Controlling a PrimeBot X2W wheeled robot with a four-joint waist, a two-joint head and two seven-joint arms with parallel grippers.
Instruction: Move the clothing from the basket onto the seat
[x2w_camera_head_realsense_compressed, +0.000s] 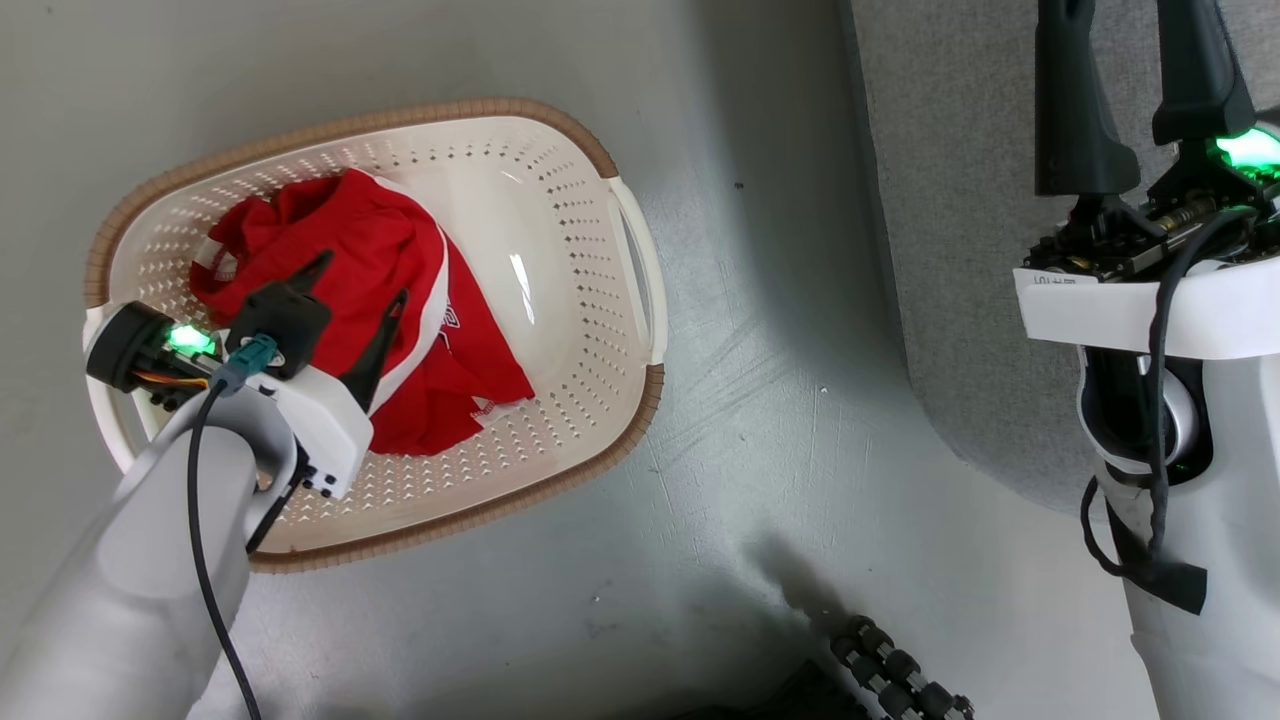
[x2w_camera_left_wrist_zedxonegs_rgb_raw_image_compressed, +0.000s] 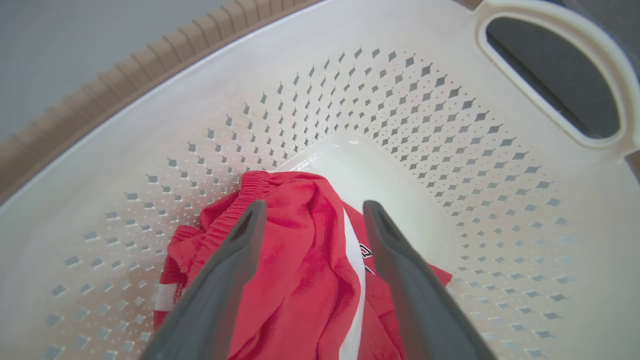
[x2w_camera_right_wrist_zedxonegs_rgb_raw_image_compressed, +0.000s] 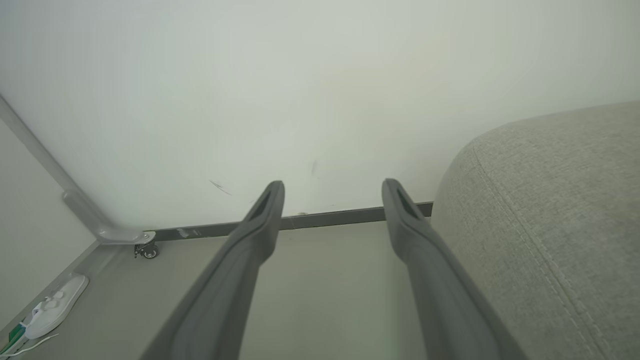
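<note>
Left claw (x2w_camera_head_realsense_compressed: 362, 277) is seen with fingers spread apart, nothing gripped, lowered inside the basket (x2w_camera_head_realsense_compressed: 350, 122) over the red clothing (x2w_camera_head_realsense_compressed: 370, 230); contact with the fabric cannot be told. Clothing is bunched in the basket, toward its left side. Basket is set on the grey floor (x2w_camera_head_realsense_compressed: 760, 400), with the seat (x2w_camera_head_realsense_compressed: 960, 200) off to its right. Right claw (x2w_camera_right_wrist_zedxonegs_rgb_raw_image_compressed: 333, 187) is spread wide too, empty, held beside the seat. A white slipper (x2w_camera_right_wrist_zedxonegs_rgb_raw_image_compressed: 55, 305) is seen on the floor by the wall.

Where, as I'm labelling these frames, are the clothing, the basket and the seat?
clothing (x2w_camera_head_realsense_compressed: 370, 220): head view, on the red fabric's upper fold.
basket (x2w_camera_head_realsense_compressed: 590, 330): head view, on its perforated right wall.
seat (x2w_camera_right_wrist_zedxonegs_rgb_raw_image_compressed: 550, 225): right wrist view, on the grey upholstered top.
</note>
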